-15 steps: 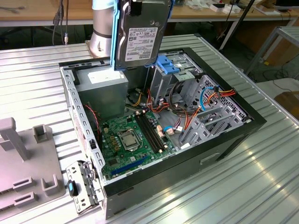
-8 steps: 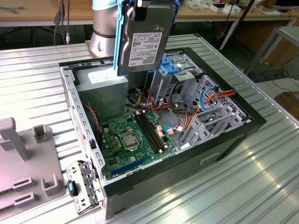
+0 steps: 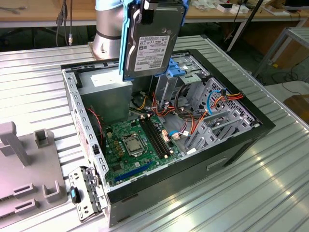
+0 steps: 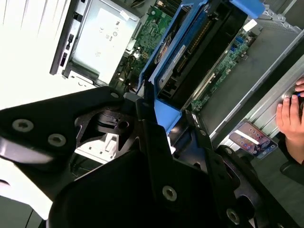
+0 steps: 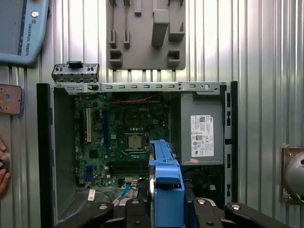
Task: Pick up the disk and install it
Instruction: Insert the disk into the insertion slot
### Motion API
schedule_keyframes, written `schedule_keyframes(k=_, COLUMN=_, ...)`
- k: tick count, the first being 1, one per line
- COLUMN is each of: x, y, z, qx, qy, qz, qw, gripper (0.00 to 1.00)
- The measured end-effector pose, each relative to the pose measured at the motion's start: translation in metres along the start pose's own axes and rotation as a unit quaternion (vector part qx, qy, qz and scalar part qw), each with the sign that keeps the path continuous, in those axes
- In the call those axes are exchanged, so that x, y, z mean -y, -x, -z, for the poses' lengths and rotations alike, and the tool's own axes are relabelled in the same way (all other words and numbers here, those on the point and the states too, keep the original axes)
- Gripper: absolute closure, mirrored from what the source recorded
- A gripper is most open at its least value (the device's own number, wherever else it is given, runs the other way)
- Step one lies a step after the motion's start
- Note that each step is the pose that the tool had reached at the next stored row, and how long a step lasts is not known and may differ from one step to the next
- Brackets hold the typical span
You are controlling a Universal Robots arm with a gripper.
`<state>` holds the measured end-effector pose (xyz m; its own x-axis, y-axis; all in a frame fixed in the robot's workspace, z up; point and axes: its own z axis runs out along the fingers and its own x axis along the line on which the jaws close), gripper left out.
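My fingers [image 4: 151, 137] clench the disk [image 3: 152, 41] by its blue rails, on edge above the open computer case [image 3: 72, 92] on the counter [image 3: 38, 72].

Both wrist views (exterior obliquely) overlook the case [image 5: 43, 156].

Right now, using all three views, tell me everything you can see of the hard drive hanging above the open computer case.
The flat rectangular hard drive has a dark metal body, a large white printed label with barcodes, and blue plastic rails along its edges. It hangs upright and slightly tilted above the open computer case, with its label facing the exterior view, and it touches nothing inside. Black fingers clamp its blue end from both sides.
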<state>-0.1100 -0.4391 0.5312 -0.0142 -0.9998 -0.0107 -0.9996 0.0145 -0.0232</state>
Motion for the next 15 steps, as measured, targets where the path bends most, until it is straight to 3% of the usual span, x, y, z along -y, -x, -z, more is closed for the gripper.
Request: schedule_keyframes(k=15, x=0.0001, y=-0.0102, z=-0.0018, qx=0.0000, qy=0.0000, qz=0.000, qw=1.0000, gripper=0.63)
